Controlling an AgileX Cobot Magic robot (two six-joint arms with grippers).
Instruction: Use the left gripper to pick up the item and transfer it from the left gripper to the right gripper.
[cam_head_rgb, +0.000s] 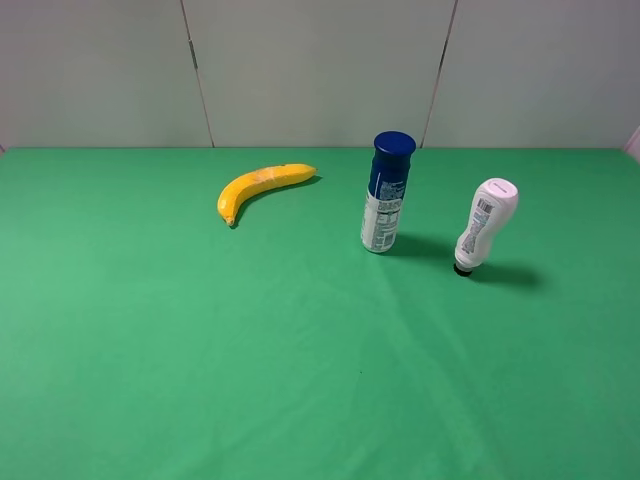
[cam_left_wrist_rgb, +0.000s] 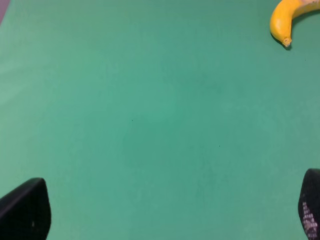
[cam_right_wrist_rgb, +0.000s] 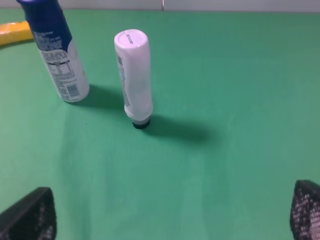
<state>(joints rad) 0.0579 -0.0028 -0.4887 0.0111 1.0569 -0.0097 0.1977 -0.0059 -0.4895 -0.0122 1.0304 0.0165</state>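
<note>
the bottle (cam_head_rgb: 485, 225) stands cap-down on the green table (cam_head_rgb: 200, 350), on its right side, near the spray can (cam_head_rgb: 387, 192) — the banana (cam_head_rgb: 262, 188) lies well apart to the left. the left gripper (cam_left_wrist_rgb: 165, 210) hangs over bare cloth, fingers spread wide and empty. the right gripper (cam_right_wrist_rgb: 170, 215) — fingers also wide apart — faces the bottle, not touching.

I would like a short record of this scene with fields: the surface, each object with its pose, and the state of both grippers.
surface: green cloth table
item: white squeeze bottle, standing on its black cap, right of the spray can
spray can: upright, blue cap, centre
banana: lying, left of the can
left gripper: open, empty, above bare cloth
right gripper: open, empty, facing the bottle
</note>
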